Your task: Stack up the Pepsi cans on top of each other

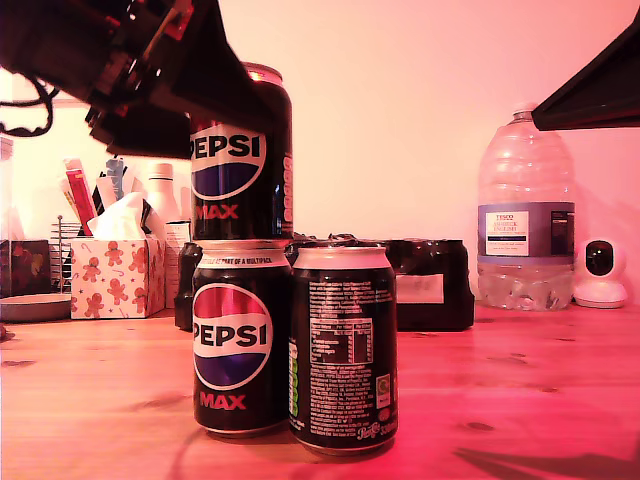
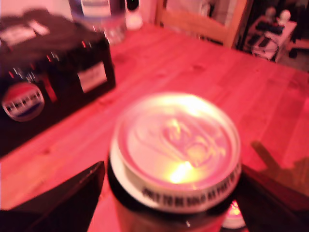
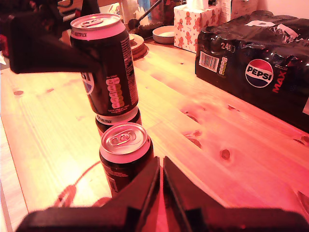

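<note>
- Exterior view: three Pepsi cans stand on the wooden table (image 1: 100, 390). The lower can (image 1: 240, 340) and the side can (image 1: 343, 345) stand on the table touching each other, the side can showing its small print. The upper can (image 1: 245, 160) sits upright on top of the lower can. My first pincer (image 1: 215, 105) reaches down from the exterior view's upper left, its dark bulk against the upper can's side. Another arm's dark edge (image 1: 595, 95) shows at that view's upper right, well clear of the cans. Behind the cans sit a dark multipack (image 1: 430, 285), a water bottle (image 1: 525, 215) and a tissue box (image 1: 115, 275).
- First wrist view: blurred. The upper can's silver lid (image 2: 176, 142) fills the space between my first pincer's (image 2: 171, 193) two dark fingers (image 2: 63, 203), which sit one at each side of the can; they are closed about it as far as the blur allows.
- Second wrist view: my second pincer (image 3: 161, 169) has its fingers pressed together with nothing between them, pointing at the side can (image 3: 125, 157) just ahead. The upper can (image 3: 106, 67) stands stacked beyond it, the first pincer's dark finger (image 3: 48, 48) against its side.
</note>
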`<state>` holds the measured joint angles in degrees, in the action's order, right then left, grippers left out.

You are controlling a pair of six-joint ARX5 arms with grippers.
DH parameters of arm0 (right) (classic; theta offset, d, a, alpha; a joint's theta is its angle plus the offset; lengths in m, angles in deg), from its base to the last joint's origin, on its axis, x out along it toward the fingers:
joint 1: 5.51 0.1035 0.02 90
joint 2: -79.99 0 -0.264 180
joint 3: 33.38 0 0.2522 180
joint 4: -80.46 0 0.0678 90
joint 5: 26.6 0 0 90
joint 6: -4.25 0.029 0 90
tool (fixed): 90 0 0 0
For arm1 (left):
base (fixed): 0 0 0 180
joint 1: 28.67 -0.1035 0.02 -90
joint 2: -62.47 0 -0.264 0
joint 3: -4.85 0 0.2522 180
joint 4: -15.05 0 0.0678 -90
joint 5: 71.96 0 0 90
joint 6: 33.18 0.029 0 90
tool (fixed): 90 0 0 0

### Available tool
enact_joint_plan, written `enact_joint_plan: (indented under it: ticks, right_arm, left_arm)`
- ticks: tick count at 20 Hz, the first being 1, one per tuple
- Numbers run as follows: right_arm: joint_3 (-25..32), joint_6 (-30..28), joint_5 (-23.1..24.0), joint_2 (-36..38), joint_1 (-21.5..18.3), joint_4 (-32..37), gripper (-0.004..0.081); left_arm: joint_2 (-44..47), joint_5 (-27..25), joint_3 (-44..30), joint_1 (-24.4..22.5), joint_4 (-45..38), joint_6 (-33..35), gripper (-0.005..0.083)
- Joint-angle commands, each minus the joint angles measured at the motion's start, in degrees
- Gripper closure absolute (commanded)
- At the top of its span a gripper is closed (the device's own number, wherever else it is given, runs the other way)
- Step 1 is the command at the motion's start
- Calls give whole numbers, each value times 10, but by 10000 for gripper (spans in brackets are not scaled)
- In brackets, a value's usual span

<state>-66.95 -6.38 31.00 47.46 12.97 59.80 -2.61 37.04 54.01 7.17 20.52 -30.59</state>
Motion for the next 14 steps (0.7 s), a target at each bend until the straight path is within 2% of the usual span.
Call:
enact_joint_plan:
  ticks: [1, 5, 8, 10, 11, 12, 13, 14]
  right_arm:
    - [6, -3, 0, -3, 3, 4, 783]
    - [6, -3, -1, -3, 3, 7, 781]
    - [6, 2, -1, -3, 3, 9, 730]
    - [6, 6, -11, -3, 3, 9, 726]
    - [6, 8, -31, -3, 6, 9, 657]
    - [6, 14, -43, -3, 13, 7, 460]
    - [6, 30, -29, -3, 21, 0, 277]
    - [6, 60, -9, -3, 30, -3, 132]
  left_arm:
    - [0, 0, 9, 0, -13, 5, 38]
    - [12, 0, 17, 0, -31, 5, 38]
    - [22, 0, 28, 0, -38, 5, 38]
    - [23, 0, 45, 0, -37, 5, 38]
    - [26, 0, 54, 0, -38, 5, 38]
    - [26, 0, 65, -1, -38, 5, 38]
    - [30, 0, 76, -1, -37, 5, 38]
    - [33, 0, 85, -1, -37, 5, 38]
